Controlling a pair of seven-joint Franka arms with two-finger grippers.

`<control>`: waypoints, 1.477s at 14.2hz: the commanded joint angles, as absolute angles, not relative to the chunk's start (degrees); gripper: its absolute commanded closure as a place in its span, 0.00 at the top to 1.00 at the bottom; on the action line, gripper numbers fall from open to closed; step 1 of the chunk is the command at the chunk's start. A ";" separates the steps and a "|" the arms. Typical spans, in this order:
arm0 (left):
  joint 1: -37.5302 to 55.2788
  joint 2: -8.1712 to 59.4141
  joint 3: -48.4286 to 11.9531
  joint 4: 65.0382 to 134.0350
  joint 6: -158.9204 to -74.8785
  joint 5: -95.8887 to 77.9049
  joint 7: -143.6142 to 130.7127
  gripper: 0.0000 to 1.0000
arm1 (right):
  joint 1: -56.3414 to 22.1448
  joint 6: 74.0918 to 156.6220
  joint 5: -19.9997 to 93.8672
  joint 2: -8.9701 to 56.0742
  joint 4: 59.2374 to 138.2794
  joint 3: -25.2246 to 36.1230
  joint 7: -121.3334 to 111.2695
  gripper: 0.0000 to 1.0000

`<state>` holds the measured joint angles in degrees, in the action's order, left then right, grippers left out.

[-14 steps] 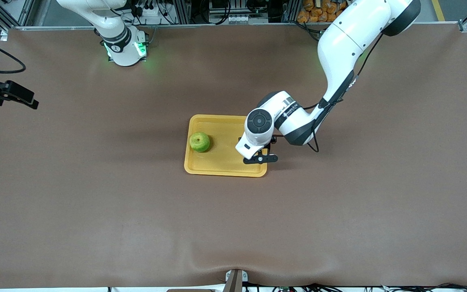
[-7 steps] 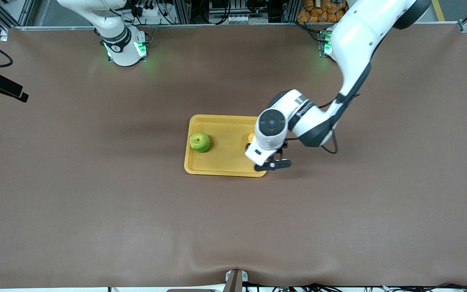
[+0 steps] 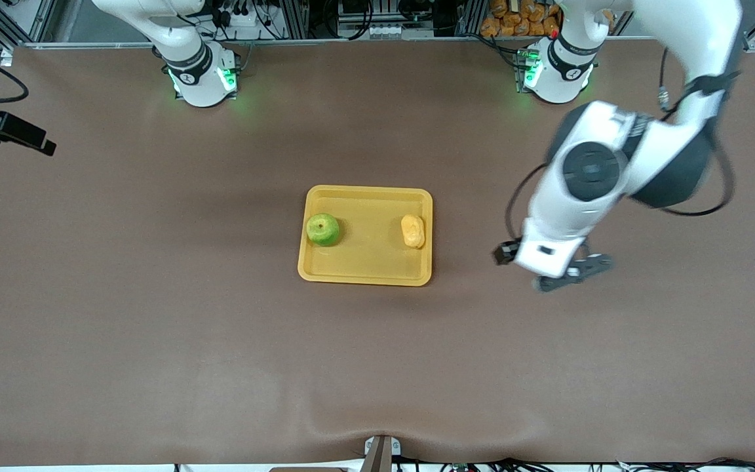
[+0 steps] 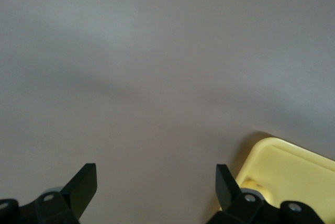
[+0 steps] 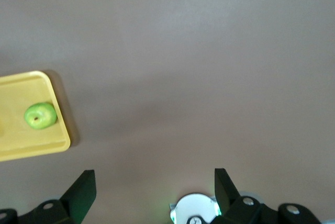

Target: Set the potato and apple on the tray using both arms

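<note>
The yellow tray (image 3: 364,272) is sitting in the middle of the brown tabletop (image 3: 154,295). The green apple (image 3: 322,229) is lying in the tray, at the end toward the right arm. The yellow potato (image 3: 412,231) is lying in the tray too, at the end toward the left arm. The two are sitting well apart from each other, and nothing is touching them.

The left hand (image 3: 571,274) is hanging in the air over the bare tabletop, off to the side of the tray toward the left arm's end. In the left wrist view its two fingers (image 4: 84,182) are spread wide with nothing between them, and one corner of the tray (image 4: 285,166) is showing past them.

The right arm is waiting up high at its own end of the tabletop, and the right hand (image 3: 14,134) is hanging over that edge. In the right wrist view its fingers (image 5: 84,185) are spread wide too and are holding nothing. That view is looking down on the tray (image 5: 21,150) with the apple (image 5: 40,115) in it.
</note>
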<state>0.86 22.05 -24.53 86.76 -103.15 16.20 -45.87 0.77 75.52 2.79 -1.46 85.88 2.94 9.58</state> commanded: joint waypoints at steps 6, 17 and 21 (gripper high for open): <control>-8.61 10.82 -24.70 88.07 -95.01 16.52 -31.99 1.00 | 1.84 74.09 2.99 -2.64 84.73 3.25 4.84 1.00; -3.45 -2.89 -4.86 88.06 -79.28 1.05 -7.23 1.00 | 1.85 79.63 2.99 -1.50 84.99 3.16 4.57 1.00; 2.28 -5.79 1.58 90.08 -78.49 1.05 -4.39 1.00 | 0.62 80.15 2.46 -0.79 84.99 2.99 3.16 1.00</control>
<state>0.34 -2.99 -0.35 87.31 -79.02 1.91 -5.51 0.94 79.76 2.90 -0.86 85.06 3.41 4.11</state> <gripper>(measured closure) 0.000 0.000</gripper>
